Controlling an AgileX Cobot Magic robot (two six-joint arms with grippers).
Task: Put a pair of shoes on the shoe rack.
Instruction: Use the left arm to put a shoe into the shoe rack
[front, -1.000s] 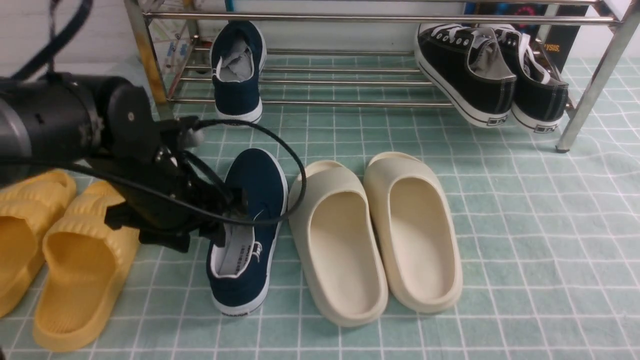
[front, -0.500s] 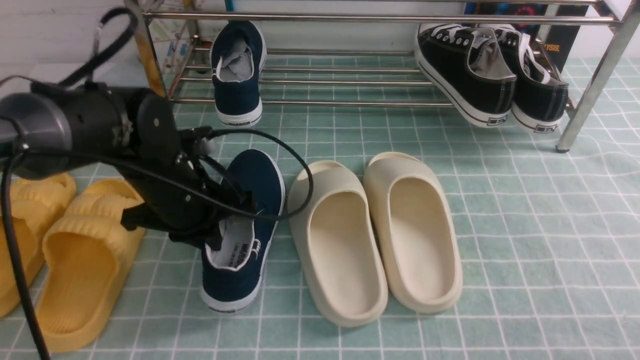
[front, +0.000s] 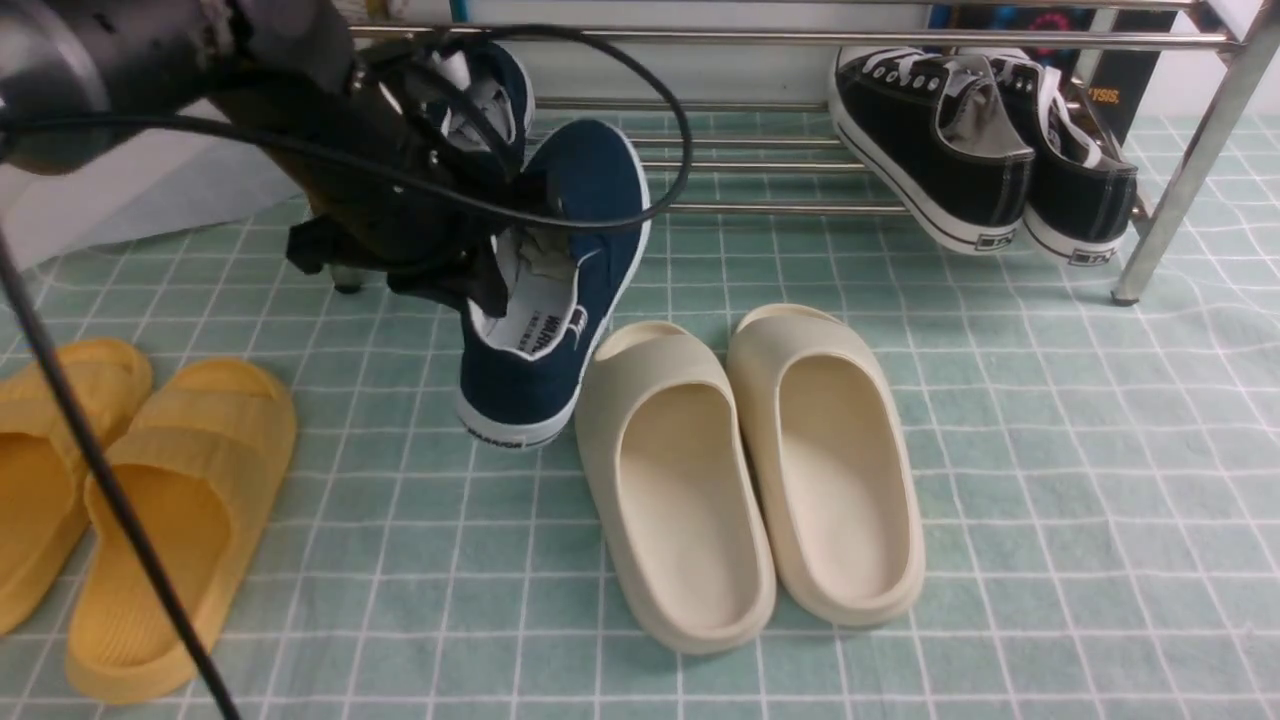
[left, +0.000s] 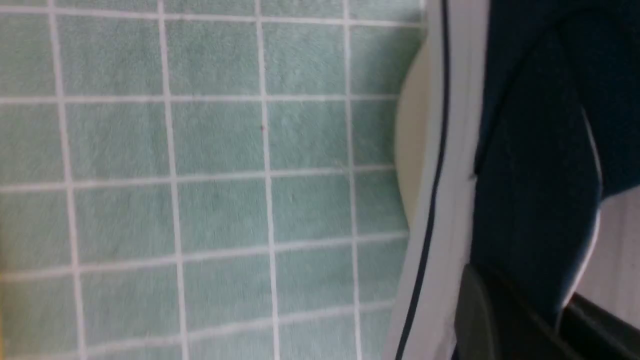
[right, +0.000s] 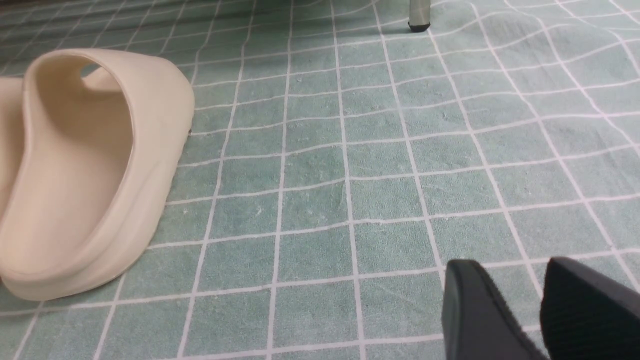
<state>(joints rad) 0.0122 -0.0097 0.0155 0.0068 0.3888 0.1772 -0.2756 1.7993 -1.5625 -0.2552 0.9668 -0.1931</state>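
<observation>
Lifted off the mat since half a second ago, the held navy shoe (front: 560, 300) has left its place beside the yellow slides and now hangs tilted at the shoe rack (front: 780, 38), toe over the front lower bars and heel above the mat (front: 1050, 450). The left gripper (front: 490, 275) is clamped on the shoe's collar wall; the left wrist view shows the dark fingers pinching its navy fabric. Along the lower shelf, an open stretch of bars runs between the other navy shoe (front: 512, 78), already on the rack and half hidden behind the arm, and the two black sneakers (front: 930, 140) (front: 1070, 170) at the right end. The arm's black cable (front: 680, 150) loops across the held toe and the bars. Just beside the hanging heel lies the nearer of two cream slides (front: 670, 480) (front: 830, 460). Two yellow slides (front: 170, 520) (front: 40, 460) lie side by side to the left. Open mat spreads right of the cream pair towards the rack's right leg (front: 1190, 170). The right gripper (right: 520, 320) hovers low over that mat holding nothing; its fingers do not meet.
</observation>
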